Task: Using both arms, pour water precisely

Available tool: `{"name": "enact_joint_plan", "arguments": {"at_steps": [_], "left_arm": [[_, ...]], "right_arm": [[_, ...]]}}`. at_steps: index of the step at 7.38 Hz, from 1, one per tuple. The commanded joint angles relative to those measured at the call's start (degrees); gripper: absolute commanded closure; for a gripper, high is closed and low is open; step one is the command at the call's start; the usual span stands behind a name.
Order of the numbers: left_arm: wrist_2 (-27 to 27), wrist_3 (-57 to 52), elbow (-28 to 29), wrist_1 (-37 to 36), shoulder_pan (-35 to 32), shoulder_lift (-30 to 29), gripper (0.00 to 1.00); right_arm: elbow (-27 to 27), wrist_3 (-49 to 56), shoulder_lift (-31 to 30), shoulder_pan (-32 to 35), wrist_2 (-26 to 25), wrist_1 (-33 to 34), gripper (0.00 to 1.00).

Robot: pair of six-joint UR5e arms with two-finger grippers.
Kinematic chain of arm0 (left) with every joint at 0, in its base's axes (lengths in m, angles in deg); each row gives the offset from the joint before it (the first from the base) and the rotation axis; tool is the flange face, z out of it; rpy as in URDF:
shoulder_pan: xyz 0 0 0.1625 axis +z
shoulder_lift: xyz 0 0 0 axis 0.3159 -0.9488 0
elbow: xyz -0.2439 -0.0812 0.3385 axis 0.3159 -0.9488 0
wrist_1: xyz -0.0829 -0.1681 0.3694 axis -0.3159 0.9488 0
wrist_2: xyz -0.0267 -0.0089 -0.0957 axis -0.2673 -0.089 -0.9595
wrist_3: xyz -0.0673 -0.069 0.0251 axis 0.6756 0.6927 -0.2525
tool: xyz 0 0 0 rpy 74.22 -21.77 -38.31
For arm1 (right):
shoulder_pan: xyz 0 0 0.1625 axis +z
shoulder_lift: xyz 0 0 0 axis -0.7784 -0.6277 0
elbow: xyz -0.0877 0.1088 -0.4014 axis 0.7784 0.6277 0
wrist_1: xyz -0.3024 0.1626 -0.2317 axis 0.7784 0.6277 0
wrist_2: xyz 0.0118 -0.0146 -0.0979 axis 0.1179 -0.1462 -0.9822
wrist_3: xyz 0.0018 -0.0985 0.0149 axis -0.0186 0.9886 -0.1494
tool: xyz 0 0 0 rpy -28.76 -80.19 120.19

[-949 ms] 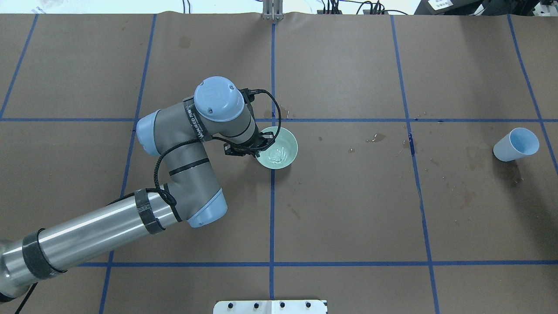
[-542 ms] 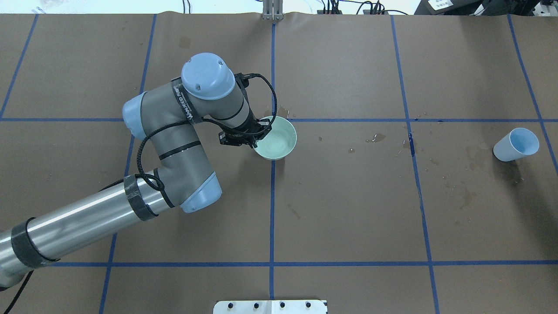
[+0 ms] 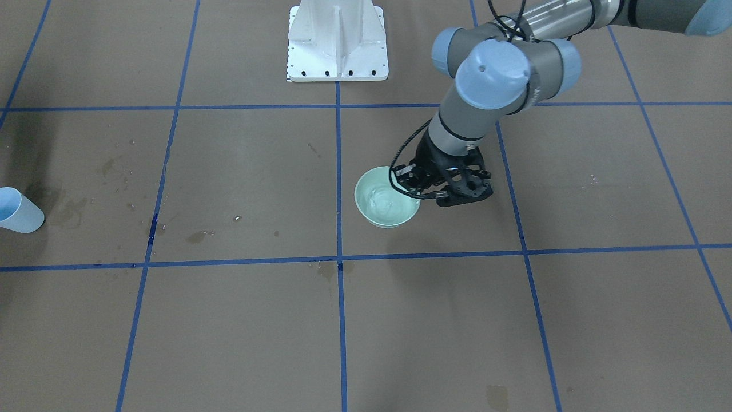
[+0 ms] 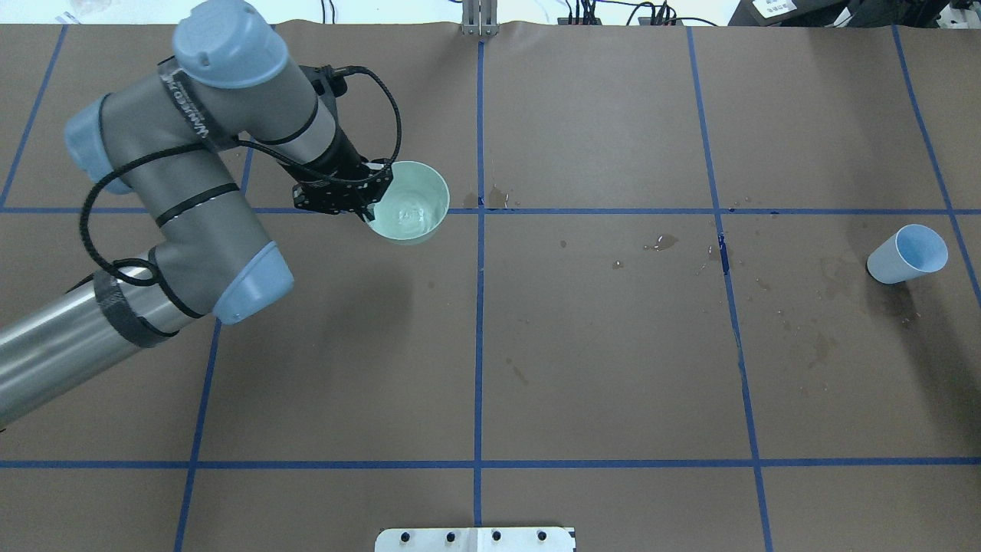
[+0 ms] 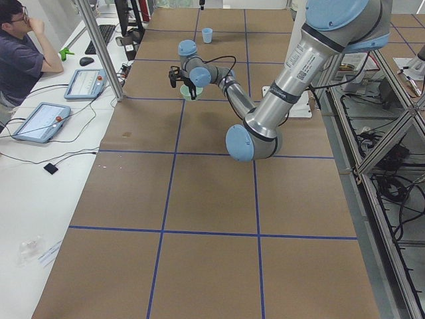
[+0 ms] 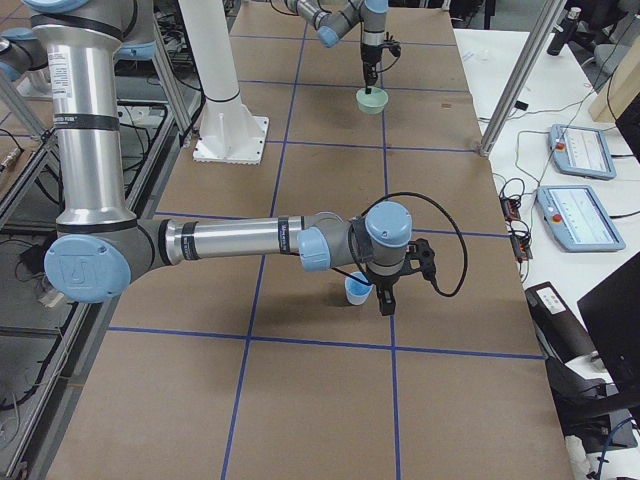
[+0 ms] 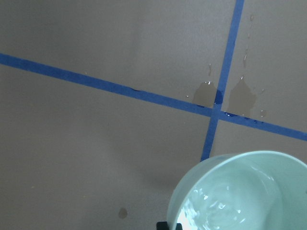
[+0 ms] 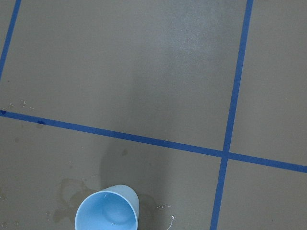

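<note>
The left gripper (image 4: 369,207) is clamped on the near-left rim of a pale green bowl (image 4: 414,195), one finger inside and one outside. In the overhead view it sits in the upper left of the frame. The left arm (image 4: 191,192) comes in from the lower left edge and folds up over it. The bowl hangs clear of the brown paper-covered table (image 4: 613,368), with its shadow lying on the paper below it. The water (image 7: 225,201) lies in the bottom of the bowl as a glinting, rippled pool.

Just right of the bowl, small wet stains (image 4: 497,199) mark the crossing of the blue tape lines (image 4: 479,345), and more spots are scattered toward the middle right. At the far right edge of the overhead view a light blue cup (image 4: 908,253) stands on the paper among faint damp rings, well apart from the bowl.

In the exterior right view the right arm (image 6: 230,240) reaches across the middle of the frame. The right gripper (image 6: 386,300) points down just beside the cup, and I cannot tell whether its jaws are apart or together.
</note>
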Motion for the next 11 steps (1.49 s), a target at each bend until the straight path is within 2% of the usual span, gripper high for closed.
{"name": "enact_joint_plan", "arguments": {"at_steps": [1,2,4,6,8,9,10,11], "left_arm": [[-2.24,-11.53,-5.85,-0.11,-5.17,12.35,1.00],[-4.87,-18.20,-7.26,0.32,-8.77,18.41,1.00],[-6.04,-29.39,-8.07,3.20,-13.36,28.88,1.00],[-6.13,-29.52,-7.45,15.39,-13.55,38.90,1.00],[-9.01,-29.61,-6.67,23.32,-14.07,46.12,1.00],[-9.20,-29.35,-4.57,29.53,-14.08,49.11,1.00],[-9.29,-29.26,-0.72,35.95,-14.08,50.71,1.00],[-9.29,-29.26,1.49,38.62,-14.08,50.90,1.00]], "right_arm": [[0.13,2.34,-1.78,0.02,-0.36,0.00,0.01],[0.13,2.79,-1.69,0.02,-0.45,-0.09,0.01],[0.04,2.71,-1.78,0.11,-0.89,-0.26,0.01],[-0.04,2.62,-1.52,0.11,-0.98,-0.26,0.01],[-0.13,2.62,-1.52,0.11,-1.06,-0.26,0.01],[-0.13,2.62,-1.52,0.11,-1.06,-0.26,0.01],[-0.22,2.62,-1.52,0.11,-1.06,-0.26,0.01],[-0.22,2.62,-1.60,0.11,-1.06,-0.26,0.01]]}}
